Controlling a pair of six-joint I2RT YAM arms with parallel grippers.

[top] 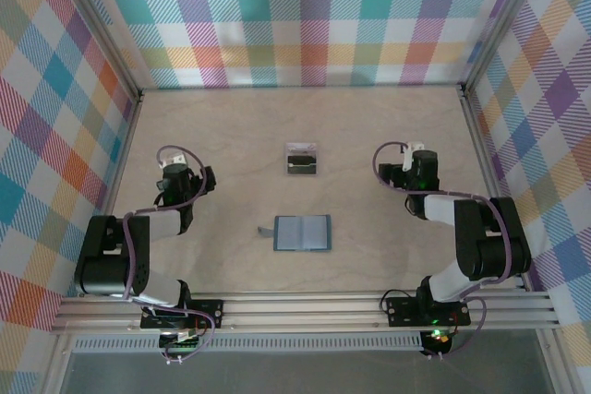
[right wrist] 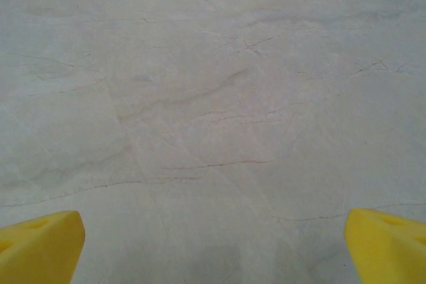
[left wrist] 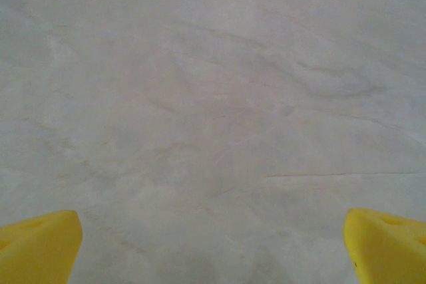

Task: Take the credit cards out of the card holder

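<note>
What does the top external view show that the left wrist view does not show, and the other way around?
Top external view: the card holder lying open on the table, a small clear and black box apart beyond it, the left gripper and right gripper at either side, checked walls. Left wrist view: that gripper's yellow fingertips up close, spread wide, nothing between them. Shared: the pale marble-patterned table.

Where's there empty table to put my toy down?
Bare table lies behind the small box up to the back wall, between the card holder and left claw, and between it and right claw. The middle is busiest.
</note>
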